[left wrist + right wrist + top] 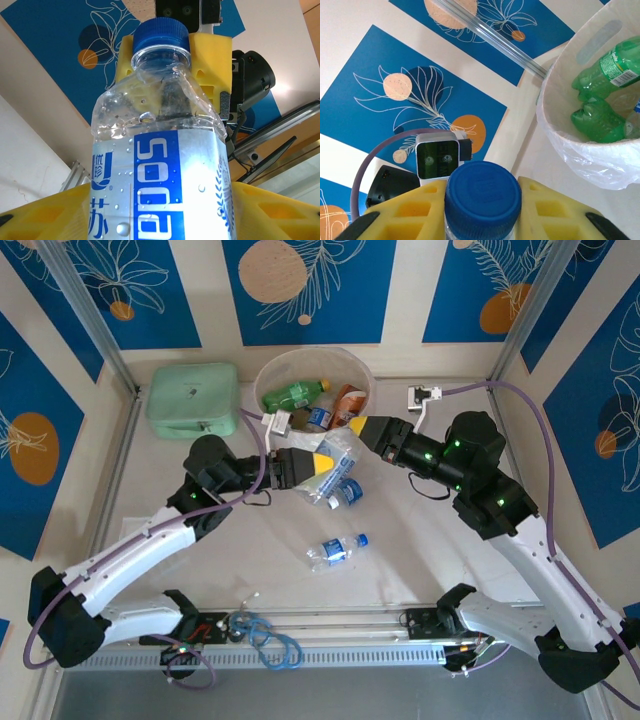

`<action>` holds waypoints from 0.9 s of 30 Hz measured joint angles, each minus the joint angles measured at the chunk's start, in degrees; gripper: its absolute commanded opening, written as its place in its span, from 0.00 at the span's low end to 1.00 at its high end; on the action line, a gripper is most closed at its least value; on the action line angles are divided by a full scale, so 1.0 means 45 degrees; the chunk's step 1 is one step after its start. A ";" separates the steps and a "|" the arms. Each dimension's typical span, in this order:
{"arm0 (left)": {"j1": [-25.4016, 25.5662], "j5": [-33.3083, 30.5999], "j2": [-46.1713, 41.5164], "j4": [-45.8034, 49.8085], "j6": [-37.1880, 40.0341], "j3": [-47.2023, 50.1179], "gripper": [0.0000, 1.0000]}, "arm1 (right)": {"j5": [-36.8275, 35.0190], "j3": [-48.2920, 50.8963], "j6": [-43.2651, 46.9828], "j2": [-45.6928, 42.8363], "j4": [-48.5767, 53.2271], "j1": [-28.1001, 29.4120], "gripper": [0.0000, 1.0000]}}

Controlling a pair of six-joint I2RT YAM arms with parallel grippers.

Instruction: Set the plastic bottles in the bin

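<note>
A clear plastic bottle [338, 454] with a blue label and blue cap hangs above the table just in front of the bin [363, 369], held from both ends. My left gripper [325, 464] is shut on its labelled body [160, 165], one yellow finger on each side. My right gripper [362, 428] is shut on the blue cap [482, 195]. The bin [559, 115] holds green bottles [599, 121] and an orange-labelled one [348, 403]. Two more clear bottles lie on the table, one [348, 492] under the grippers and one [337, 549] nearer the arm bases.
A mint-green case [195, 398] sits left of the bin. The small white device [425, 395] with a cable at the back right is my right wrist camera. Blue cable loops [268, 637] lie by the rail at the near edge.
</note>
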State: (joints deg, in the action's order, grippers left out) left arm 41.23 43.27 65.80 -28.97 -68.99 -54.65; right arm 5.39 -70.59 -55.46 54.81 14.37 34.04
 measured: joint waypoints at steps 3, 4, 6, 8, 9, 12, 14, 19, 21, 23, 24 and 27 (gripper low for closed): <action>-0.0136 0.0044 0.0015 0.0000 -0.0049 0.0063 0.58 | -0.0243 -0.0078 -0.0068 0.0010 0.0476 0.0000 0.55; -0.0253 0.0039 0.0015 0.0010 -0.0053 0.0068 0.58 | -0.0447 -0.0209 -0.0029 0.0015 0.0845 -0.0015 0.60; -0.0510 0.0039 0.0015 0.0024 -0.0044 0.0068 0.57 | -0.1015 -0.0549 -0.0073 0.0015 0.1685 -0.0126 0.68; -0.0908 0.0058 0.0010 0.0272 0.0010 0.0034 0.57 | -0.1739 -0.1049 -0.0136 0.0010 0.2827 -0.0486 0.71; -0.1103 0.0078 0.0015 0.0505 0.0073 -0.0024 0.58 | -0.1996 -0.1219 -0.0160 -0.0005 0.3259 -0.0719 0.71; -0.2089 0.0097 0.0126 0.2778 0.1098 -0.1127 0.59 | -0.2463 -0.1423 -0.0301 -0.0238 0.4605 -0.1826 0.69; -0.2696 -0.0301 0.0549 0.5270 0.2613 -0.3016 0.59 | -0.2637 -0.1389 -0.0403 -0.0457 0.5469 -0.2472 0.68; -0.3123 -0.2686 0.2297 1.0520 0.7087 -0.8922 0.59 | -0.2691 -0.0763 -0.0612 -0.1156 0.6518 -0.2822 0.66; -0.3123 -0.3706 0.2982 1.1948 0.8723 -1.0642 0.59 | -0.2691 -0.0476 -0.0695 -0.1360 0.6776 -0.2822 0.66; -0.3123 -0.4614 0.3667 1.3153 1.0132 -1.1822 0.59 | -0.2696 -0.0214 -0.0738 -0.1506 0.6980 -0.2827 0.65; -0.3123 -0.4862 0.3944 1.3556 1.0584 -1.2162 0.58 | -0.2696 -0.0112 -0.0748 -0.1564 0.7062 -0.2841 0.65; -0.3123 -0.5401 0.4983 1.4761 1.2002 -1.2886 0.59 | -0.2696 0.0112 -0.0782 -0.1685 0.7291 -0.2929 0.65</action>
State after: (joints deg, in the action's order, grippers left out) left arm 27.18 18.96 88.23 37.45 -14.98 -112.64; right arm -6.74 -70.08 -58.98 47.22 47.18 20.86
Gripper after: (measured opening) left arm 0.589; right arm 0.653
